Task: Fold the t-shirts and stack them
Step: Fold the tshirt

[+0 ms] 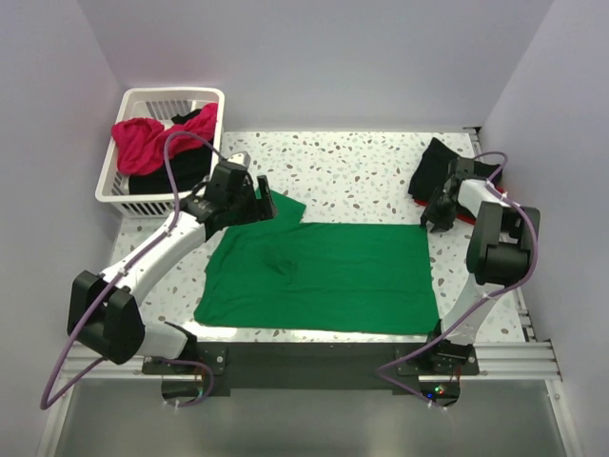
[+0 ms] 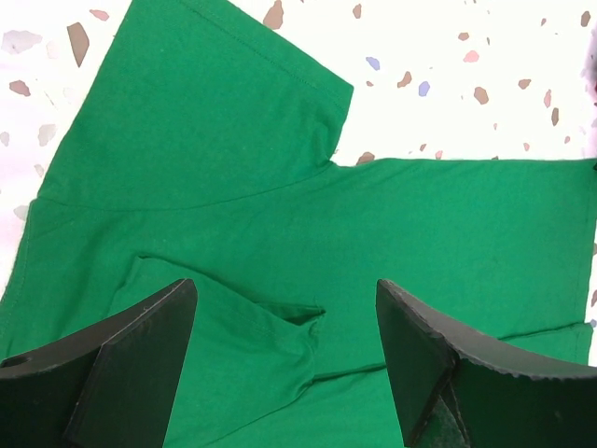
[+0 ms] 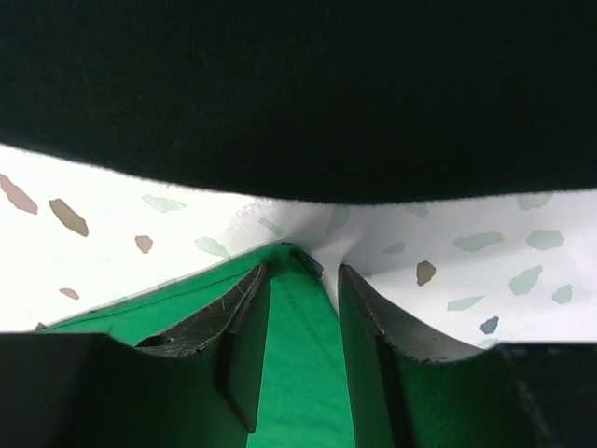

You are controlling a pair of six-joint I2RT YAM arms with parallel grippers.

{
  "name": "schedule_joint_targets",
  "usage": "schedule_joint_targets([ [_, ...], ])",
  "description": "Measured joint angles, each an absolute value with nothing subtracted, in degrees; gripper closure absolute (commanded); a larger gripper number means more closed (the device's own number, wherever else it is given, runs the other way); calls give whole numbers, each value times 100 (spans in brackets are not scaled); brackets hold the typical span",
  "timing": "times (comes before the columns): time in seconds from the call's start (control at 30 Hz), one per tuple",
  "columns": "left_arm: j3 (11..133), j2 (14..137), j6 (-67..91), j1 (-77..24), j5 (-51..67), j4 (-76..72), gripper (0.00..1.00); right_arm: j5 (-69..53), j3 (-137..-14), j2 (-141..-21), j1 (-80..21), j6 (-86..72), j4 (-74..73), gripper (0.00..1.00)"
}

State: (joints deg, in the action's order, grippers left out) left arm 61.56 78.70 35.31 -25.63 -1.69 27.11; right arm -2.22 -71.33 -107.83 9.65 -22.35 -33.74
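One green tee flat on speckled table, centre, just ahead of both arm bases, long side running L to R; one sleeve out past far-L corner onto bare tabletop. Near that sleeve, a small folded flap lying on the tee's body, w/ a crease beside it. L gripper above far-L part of tee, by the sleeve; jaws wide apart, nothing btwn them, not touching cloth. L wrist view: same gripper w/ both dark fingers either side of the folded flap, green tee filling most of frame, table at top. R gripper down at far-R corner of tee. R wrist view: gripper tips at the very corner, green cloth in the narrow gap btwn fingers, corner rising to a small peak at the tips; can't tell whether pinched or only straddled. Black tee bunched just beyond R gripper at far-R of table, apart from green one; same black cloth across top of R wrist view, strip of table btwn it and green corner. White basket at far-L corner, w/ magenta tee heaped over black cloth inside.
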Motion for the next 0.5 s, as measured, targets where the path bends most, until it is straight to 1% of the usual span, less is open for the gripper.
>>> schedule_joint_targets([
  [0.13,6230,7959,3481,-2563,-174,2744,17,-237,-7135,-10825,952,-2259,-3334,64],
  [0.3,6630,8202,3319,-2563,-211,2794,17,-222,-7135,-10840,943,-2290,-3288,74],
  [0.33,6737,8265,3288,-2563,-224,2803,17,-224,-7135,-10844,943,-2292,-3280,78],
  [0.4,6941,8399,3181,-2563,-266,2821,17,-224,-7135,-10855,943,-2298,-3258,81],
  [0.5,7194,8611,3041,-2563,-311,2858,16,-228,-7140,-10871,943,-2305,-3242,89],
])
